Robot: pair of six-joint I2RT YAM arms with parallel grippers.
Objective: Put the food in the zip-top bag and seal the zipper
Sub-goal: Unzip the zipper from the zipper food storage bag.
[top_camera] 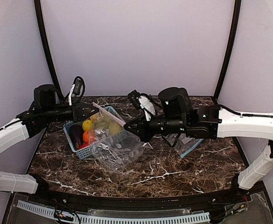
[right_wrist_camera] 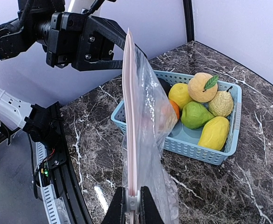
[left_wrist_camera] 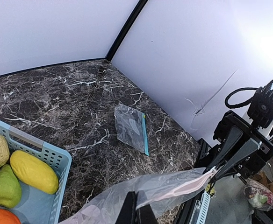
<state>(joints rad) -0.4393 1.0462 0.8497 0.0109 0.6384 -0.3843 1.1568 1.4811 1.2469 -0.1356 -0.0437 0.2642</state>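
Note:
The clear zip-top bag (top_camera: pixel 115 147) hangs stretched between both grippers, its pink zipper strip (right_wrist_camera: pixel 129 116) taut and edge-on. My left gripper (left_wrist_camera: pixel 136 211) is shut on one end of the bag's top edge (left_wrist_camera: pixel 174 184). At the other end, my right gripper (right_wrist_camera: pixel 132 205) is shut on the white zipper slider (right_wrist_camera: pixel 132 203). The food (right_wrist_camera: pixel 197 114), glossy yellow, green, orange and peach toy fruits, lies in the light-blue basket (right_wrist_camera: pixel 192 150), behind the bag. In the top view a purple eggplant (top_camera: pixel 75 133) and a yellow lemon (top_camera: pixel 87 125) show in the basket (top_camera: pixel 83 154).
A second clear bag (top_camera: pixel 188 144) with a blue zipper lies flat on the marble table, right of the middle; it is also in the left wrist view (left_wrist_camera: pixel 129 126). The table's black front rail (top_camera: pixel 136 200) runs along the near edge.

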